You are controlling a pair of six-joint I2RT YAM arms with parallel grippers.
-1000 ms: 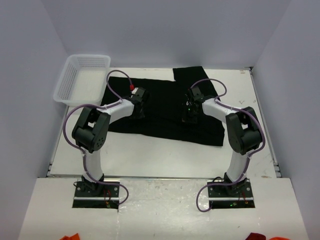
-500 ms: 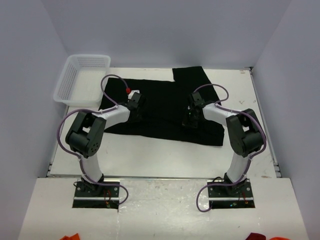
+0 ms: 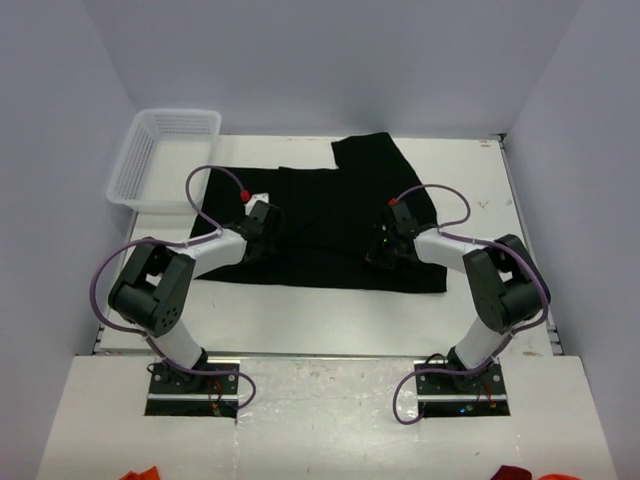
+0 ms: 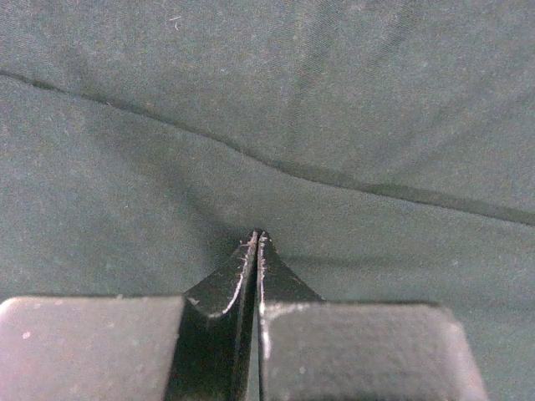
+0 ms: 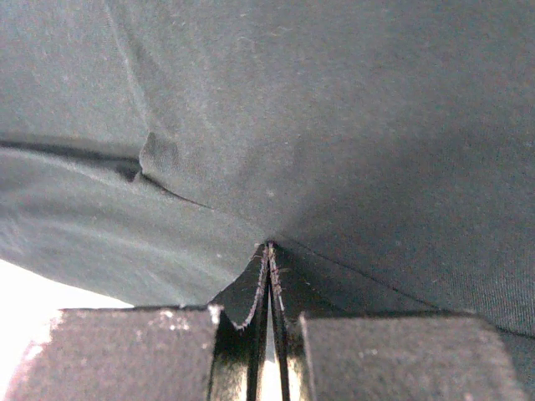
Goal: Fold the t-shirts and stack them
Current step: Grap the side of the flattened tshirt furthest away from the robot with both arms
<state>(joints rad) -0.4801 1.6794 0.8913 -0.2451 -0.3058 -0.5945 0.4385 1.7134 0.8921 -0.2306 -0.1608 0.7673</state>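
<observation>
Black cloth t-shirt lies crosswise under both arms; left hand and right hand, equally near, each pinch it closed.

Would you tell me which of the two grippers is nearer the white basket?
The left gripper, pinching the black t-shirt on the side toward the basket; the right gripper grips it farther away.

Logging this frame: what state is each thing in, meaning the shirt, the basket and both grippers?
t-shirt: spread out on the table, one sleeve sticking out at the far side, pinched in two spots.
left gripper: shut on the t-shirt, cloth puckered at its tips.
right gripper: shut on the t-shirt, close to a cloth edge.
basket: upright at the far left corner, empty.
</observation>
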